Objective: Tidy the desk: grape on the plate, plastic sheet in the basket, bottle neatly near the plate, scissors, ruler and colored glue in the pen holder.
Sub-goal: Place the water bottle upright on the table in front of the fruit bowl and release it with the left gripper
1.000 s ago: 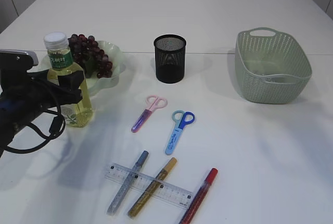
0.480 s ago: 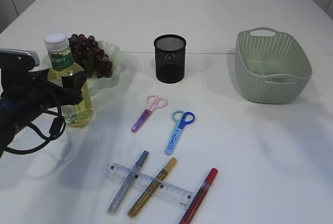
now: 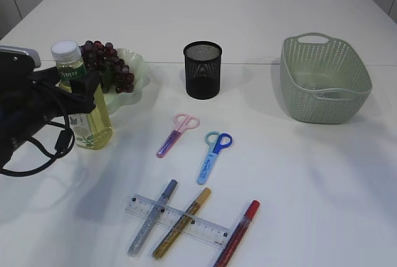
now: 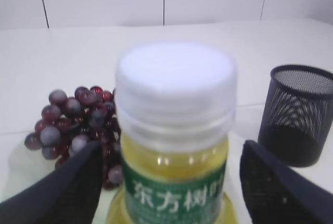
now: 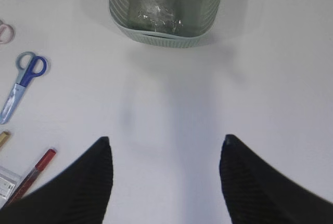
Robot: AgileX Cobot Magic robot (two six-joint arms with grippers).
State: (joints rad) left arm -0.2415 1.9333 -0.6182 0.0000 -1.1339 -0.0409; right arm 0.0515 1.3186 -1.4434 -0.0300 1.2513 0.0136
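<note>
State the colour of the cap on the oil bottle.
White; the bottle cap shows best in the left wrist view.

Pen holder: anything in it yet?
No. The exterior view shows the pen holder empty, while both scissors, the ruler and the glue pens lie on the table.

Clear glossy plastic bottle (image 3: 87, 108), black metal mesh pen holder (image 3: 202, 69), matt woven-look basket (image 3: 324, 79)

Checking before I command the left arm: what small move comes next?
Probably back the left end effector straight away from the oil bottle: its fingers stand open, clear of the plastic, and the bottle stands upright beside the plate of grapes.
</note>
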